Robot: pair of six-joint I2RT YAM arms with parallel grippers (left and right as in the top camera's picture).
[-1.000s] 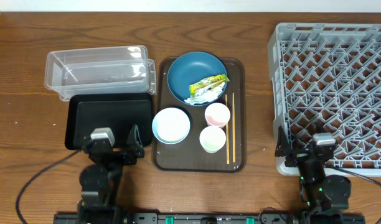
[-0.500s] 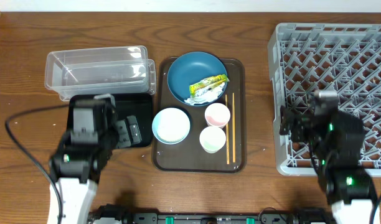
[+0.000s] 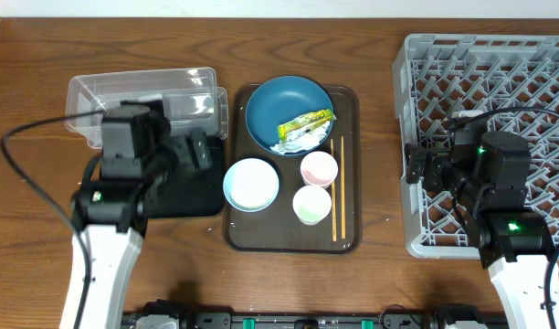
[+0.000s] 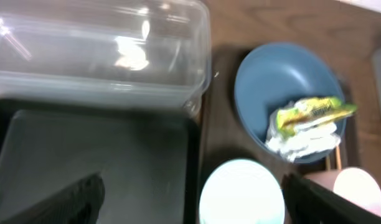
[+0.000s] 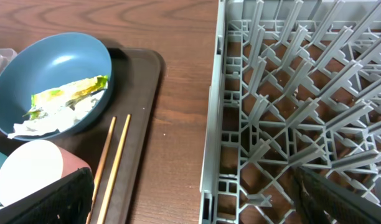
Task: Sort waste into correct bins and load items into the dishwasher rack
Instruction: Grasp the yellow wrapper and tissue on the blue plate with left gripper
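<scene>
The brown serving tray (image 3: 349, 102) holds a dark blue dish (image 3: 281, 102) with the yellow-green wrapper and white paper (image 3: 304, 127), a pale blue bowl (image 3: 251, 184), a pink cup (image 3: 319, 168), a green cup (image 3: 311, 204) and two chopsticks (image 3: 337, 187). The clear tub (image 3: 97, 96) and black tray (image 3: 184, 196) lie to the left, and the grey rack (image 3: 499, 73) to the right. My left gripper (image 3: 199, 152) is open and empty above the black tray (image 4: 91, 155), left of the bowl (image 4: 240, 193). My right gripper (image 3: 416, 170) is open and empty over the rack's left edge (image 5: 210, 124). Loose rice cannot be made out.
The left wrist view shows the tub (image 4: 103, 56), dish (image 4: 265, 81) and wrapper (image 4: 305, 121). The right wrist view shows the dish (image 5: 53, 65), wrapper (image 5: 63, 102), chopsticks (image 5: 112, 162) and a strip of bare wooden table (image 5: 178, 124) between tray and rack.
Both arms rose from the table's front edge and reached forward. The left moved over the black tray toward the tub. The right moved up along the rack's left side.
</scene>
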